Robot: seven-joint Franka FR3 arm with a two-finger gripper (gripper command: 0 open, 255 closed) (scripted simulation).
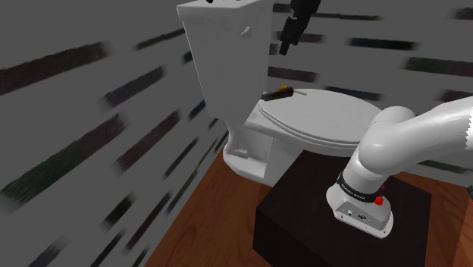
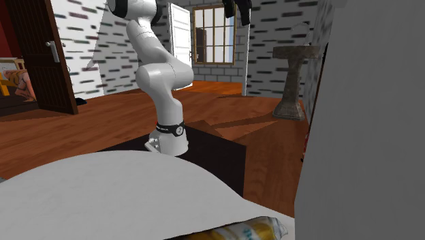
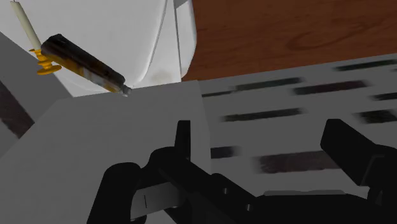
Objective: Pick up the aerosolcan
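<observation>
- Dark-bodied aerosolcan is lying on its side on the white toilet lid, just in front of the tank, near the centre of the shoulder view.
- Black hand is hovering at the top of that view, above and well apart from the aerosolcan, its two fingers spread and gripping nothing.
- Task is looking barely begun: the descent, the closing grip and the lift are all waiting.
</observation>
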